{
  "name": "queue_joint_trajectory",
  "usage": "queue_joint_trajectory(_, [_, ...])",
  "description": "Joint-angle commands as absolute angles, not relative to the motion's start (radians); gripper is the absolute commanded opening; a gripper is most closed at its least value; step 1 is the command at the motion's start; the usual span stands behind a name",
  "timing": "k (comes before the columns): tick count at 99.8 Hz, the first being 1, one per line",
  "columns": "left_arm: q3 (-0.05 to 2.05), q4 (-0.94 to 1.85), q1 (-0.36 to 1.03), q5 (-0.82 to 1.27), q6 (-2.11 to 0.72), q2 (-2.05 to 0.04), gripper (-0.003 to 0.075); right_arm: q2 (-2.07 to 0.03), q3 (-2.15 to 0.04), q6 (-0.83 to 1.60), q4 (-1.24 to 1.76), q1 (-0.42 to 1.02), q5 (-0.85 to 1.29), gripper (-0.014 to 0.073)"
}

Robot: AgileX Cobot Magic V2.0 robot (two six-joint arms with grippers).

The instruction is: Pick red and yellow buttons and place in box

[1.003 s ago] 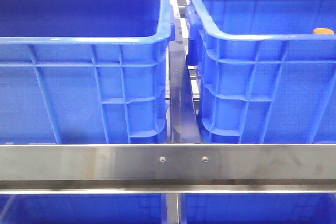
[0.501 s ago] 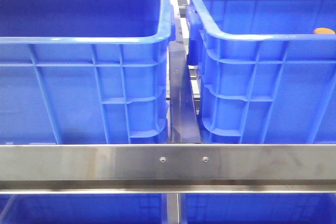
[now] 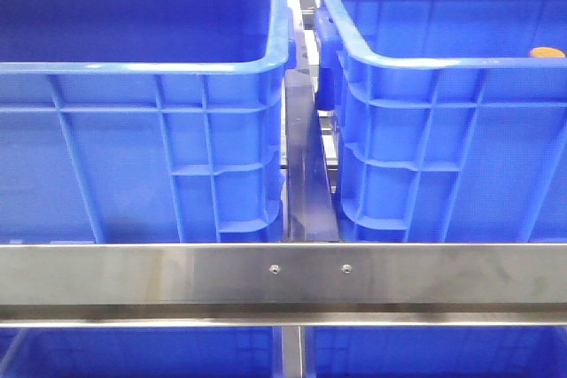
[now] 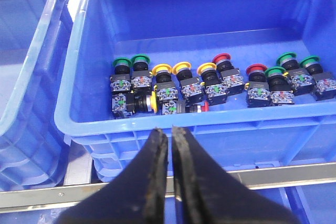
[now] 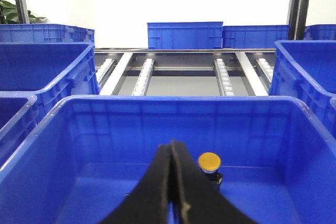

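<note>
front view first: two blue crates (image 3: 142, 86) side by side behind steel rail (image 3: 283, 273); orange-yellow cap (image 3: 542, 52) peeks over right crate rim, 3 o'clock edge; no arms seen.
left wrist view: left gripper (image 4: 169, 135) nearly closed, thin gap, empty; red and yellow buttons (image 4: 178, 85) in row on crate floor, 12 o'clock beyond tips.
right wrist view: right gripper (image 5: 172, 153) closed, empty; lone yellow button (image 5: 209, 162) upright, 2 o'clock just beyond tips.
judgement: left arm nearer supply.

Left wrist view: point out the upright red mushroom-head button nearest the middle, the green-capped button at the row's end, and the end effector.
Red mushroom-head button (image 4: 222, 57), left wrist view, cap.
Green-capped button (image 4: 121, 63), left wrist view, cap.
Left end effector (image 4: 170, 136), left wrist view, between fingertips.
</note>
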State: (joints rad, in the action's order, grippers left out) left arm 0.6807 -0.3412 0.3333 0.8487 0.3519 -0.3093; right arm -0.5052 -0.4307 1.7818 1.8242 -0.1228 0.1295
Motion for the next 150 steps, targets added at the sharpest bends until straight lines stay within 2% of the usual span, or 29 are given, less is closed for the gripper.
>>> queue_joint_trajectory(1, [0.706,-0.356,0.341,0.779,0.353,-0.32,-0.0019,-0.505,-0.458,1.79,1.898,-0.125,0.162,-0.0068])
queue_joint_trajectory(14, [0.706,-0.383,0.339,0.752,0.353,-0.32,-0.0019,-0.505,-0.458,1.79,1.898,-0.125,0.162,-0.0068])
queue_joint_trajectory(33, [0.681,-0.359,0.316,0.608,0.321,-0.305,-0.0019,-0.505,-0.458,1.79,1.898,-0.125,0.162,-0.0068])
queue_joint_trajectory(71, [0.39,0.012,0.122,0.187,-0.08,-0.121,-0.0019,-0.505,-0.458,1.79,1.898,-0.125,0.162,-0.0068])
queue_joint_trajectory(101, [0.157,0.041,0.067,0.126,-0.083,0.04,-0.0019,-0.505,-0.458,1.79,1.898,-0.125,0.162,-0.0068])
queue_joint_trajectory(150, [-0.044,0.041,0.067,-0.115,-0.083,0.038,-0.0019,-0.506,-0.457,1.79,1.898,-0.125,0.162,-0.0068])
